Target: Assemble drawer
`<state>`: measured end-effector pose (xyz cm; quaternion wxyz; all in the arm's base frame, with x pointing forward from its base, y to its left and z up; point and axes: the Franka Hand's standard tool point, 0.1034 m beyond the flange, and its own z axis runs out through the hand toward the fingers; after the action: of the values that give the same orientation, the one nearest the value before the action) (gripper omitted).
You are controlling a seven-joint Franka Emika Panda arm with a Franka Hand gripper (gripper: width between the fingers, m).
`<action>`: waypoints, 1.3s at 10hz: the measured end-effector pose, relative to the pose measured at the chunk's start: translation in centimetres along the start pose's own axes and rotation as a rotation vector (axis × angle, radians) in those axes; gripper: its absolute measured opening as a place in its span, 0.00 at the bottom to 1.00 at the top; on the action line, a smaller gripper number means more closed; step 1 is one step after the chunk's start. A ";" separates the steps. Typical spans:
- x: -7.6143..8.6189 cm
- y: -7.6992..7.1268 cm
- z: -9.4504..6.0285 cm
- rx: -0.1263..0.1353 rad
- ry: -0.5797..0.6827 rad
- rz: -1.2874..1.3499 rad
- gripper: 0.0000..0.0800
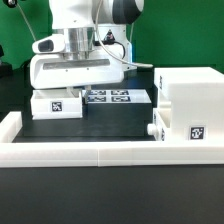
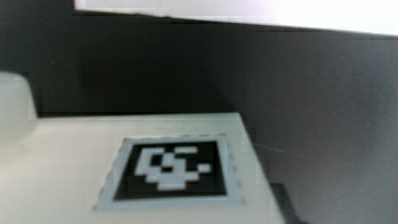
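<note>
On the black table (image 1: 100,125), at the exterior view's right end, stands the big white box (image 1: 192,105). It sits upright, close to the front wall (image 1: 80,152), and has a small black-and-white tag on its near face. A round knob (image 1: 155,131) sticks out low on its side, at the box's foot; what it belongs to is hard to tell.

Near the exterior view's left end, toward the back of the table, sits a small white tray (image 1: 55,104) with a tag on its front. Right over it is the gripper (image 1: 75,70), wide and white, coming down from the arm (image 1: 85,20). Its fingers reach down behind the tray, so I cannot tell if they are spread or pressed together, or if they pinch the tray.

Between the tray and the box, the marker board (image 1: 115,97) lies flat on the table.

The wrist view shows a white top with a blurry tag (image 2: 173,168) very close, and dark space behind it.
</note>
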<state>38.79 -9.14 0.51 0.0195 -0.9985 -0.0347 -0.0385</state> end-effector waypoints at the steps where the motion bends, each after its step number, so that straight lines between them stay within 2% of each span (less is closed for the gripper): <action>1: 0.0 0.0 0.0 0.000 0.000 0.000 0.05; 4: 0.2 -0.4 -0.3 0.006 -0.010 -0.028 0.05; 7: 2.5 -1.9 -3.5 0.030 -0.043 -0.160 0.05; 8: 3.0 -2.1 -4.2 0.044 -0.063 -0.188 0.05; 9: 4.0 -2.1 -5.1 0.067 -0.091 -0.234 0.05; 10: 5.2 -2.0 -5.8 0.078 -0.094 -0.268 0.05; 13: 5.0 -2.0 -5.5 0.080 -0.085 -0.376 0.05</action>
<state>43.24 -7.06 6.44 0.0499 -0.9735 -0.2231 0.0021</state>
